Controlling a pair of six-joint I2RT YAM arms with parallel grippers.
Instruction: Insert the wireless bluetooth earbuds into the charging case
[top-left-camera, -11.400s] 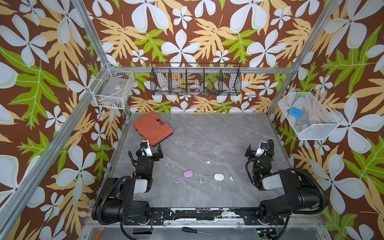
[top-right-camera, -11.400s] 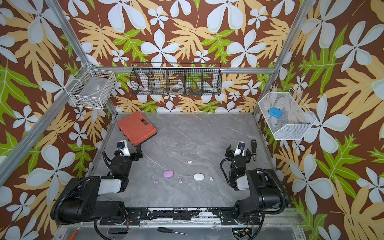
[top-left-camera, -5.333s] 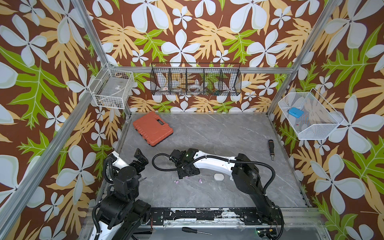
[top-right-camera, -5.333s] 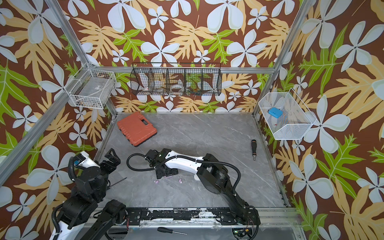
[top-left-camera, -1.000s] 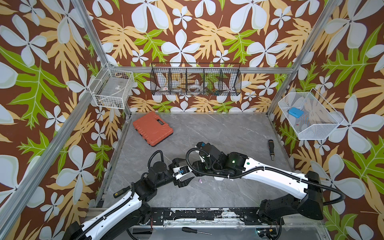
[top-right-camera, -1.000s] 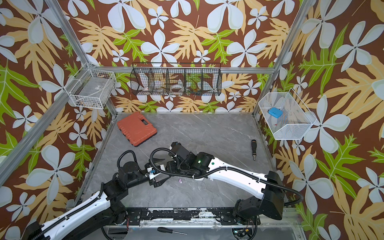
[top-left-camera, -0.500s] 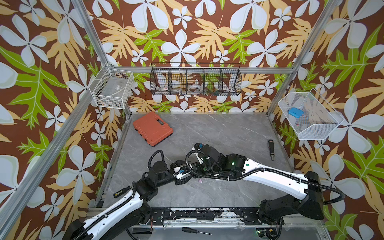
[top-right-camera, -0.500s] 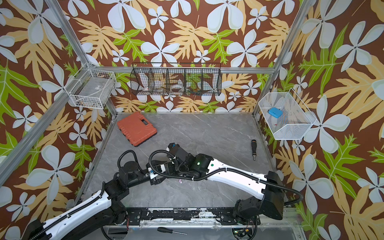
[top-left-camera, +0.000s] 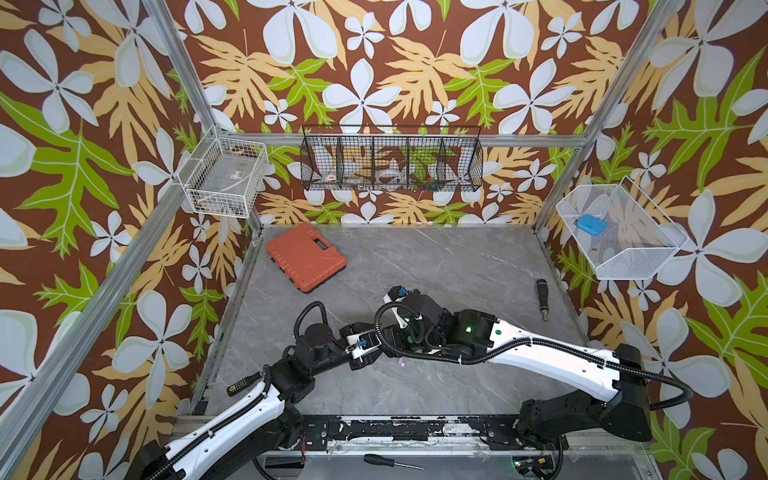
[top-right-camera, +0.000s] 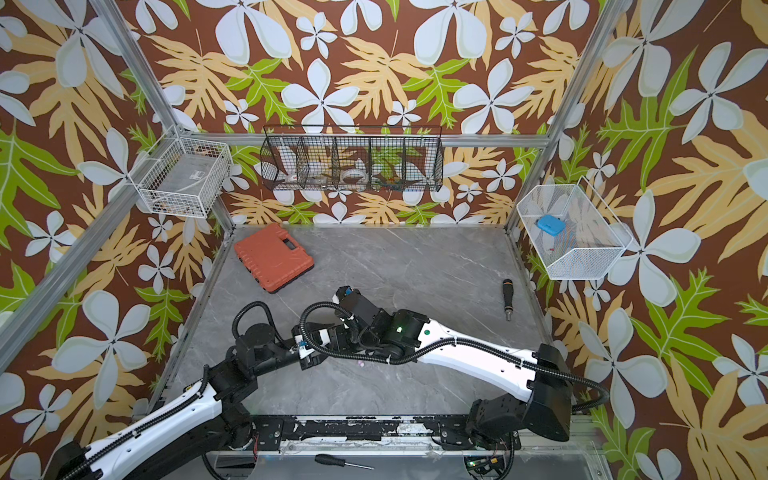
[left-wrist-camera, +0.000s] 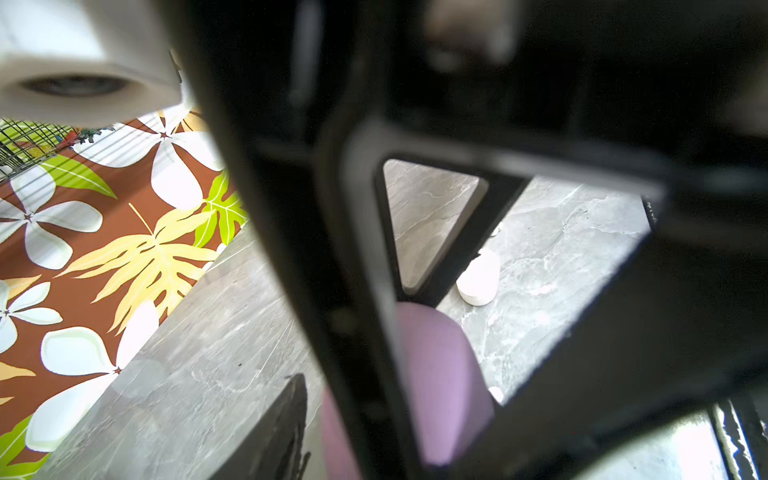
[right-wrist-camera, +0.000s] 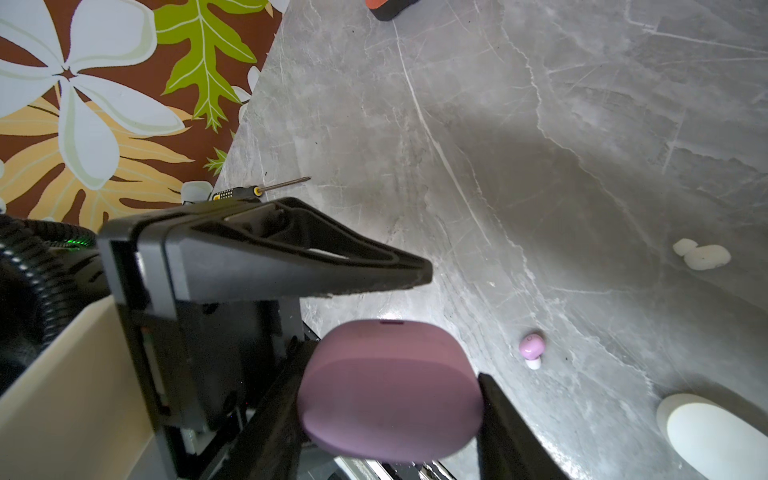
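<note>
Firmly, right fingers (right-wrist-camera: 503, 419) hold lilac case (right-wrist-camera: 390, 390), pink earbud (right-wrist-camera: 531, 348) apart, left fingers (right-wrist-camera: 291, 257) unclear

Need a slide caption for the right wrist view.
Right pincer grips the lilac charging case; a lilac earbud and white case lie on the grey table.

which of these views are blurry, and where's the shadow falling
Left wrist view: black fingers fill the frame out of focus, lilac case soft behind them. Right wrist view: lilac case crisp, a broad shadow across the grey table. Both top views: sharp, evenly lit.
</note>
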